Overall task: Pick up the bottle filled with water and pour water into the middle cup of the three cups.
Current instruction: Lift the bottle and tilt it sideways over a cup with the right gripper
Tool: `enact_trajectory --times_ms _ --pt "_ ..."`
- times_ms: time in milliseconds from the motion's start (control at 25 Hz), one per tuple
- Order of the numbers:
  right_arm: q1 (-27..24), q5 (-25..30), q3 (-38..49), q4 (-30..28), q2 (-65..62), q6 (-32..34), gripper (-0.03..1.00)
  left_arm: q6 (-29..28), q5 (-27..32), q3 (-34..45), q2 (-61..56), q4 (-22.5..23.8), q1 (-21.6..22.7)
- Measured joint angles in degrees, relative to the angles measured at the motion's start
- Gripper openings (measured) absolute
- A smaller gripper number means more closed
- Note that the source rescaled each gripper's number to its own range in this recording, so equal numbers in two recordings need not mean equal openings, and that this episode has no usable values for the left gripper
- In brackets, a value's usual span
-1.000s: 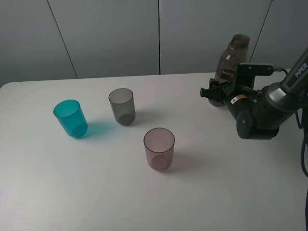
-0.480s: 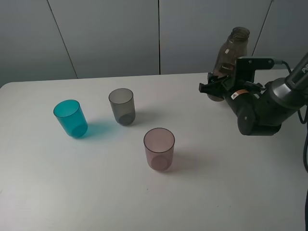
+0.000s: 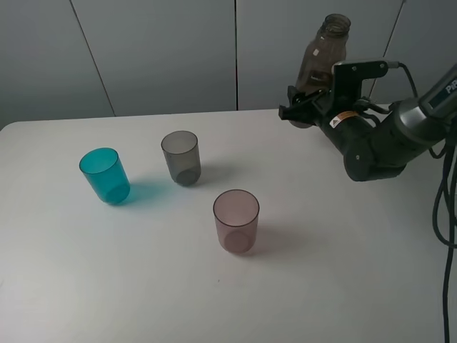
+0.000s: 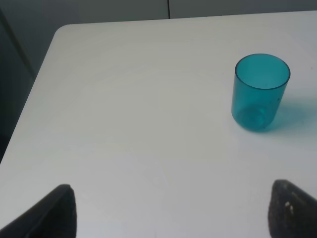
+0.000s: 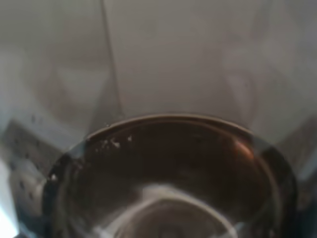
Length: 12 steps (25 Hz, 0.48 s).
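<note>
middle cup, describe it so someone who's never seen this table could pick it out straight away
On the white table, a teal cup, the middle cup and a pinkish cup stand in a loose diagonal row. The middle cup is the one between the other two, nearest the back wall. Same size and shape as its neighbours, it alone is smoky grey.

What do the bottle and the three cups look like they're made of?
Bottle: probably thin plastic, smoky brown and see-through, with a slight gloss; the wall behind shows through it.
Teal cup, grey cup, pink cup: probably tinted clear plastic, smooth and shiny; each base shows through the side wall.
Looks alone can't rule out glass.
</note>
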Motion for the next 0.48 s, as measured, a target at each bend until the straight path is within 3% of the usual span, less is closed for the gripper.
enact_trajectory --times_ms 480 --pt "-0.1 13.99 -13.2 -15.29 0.0 3.24 0.0 0.0 0.0 0.0 0.0 0.0 0.0"
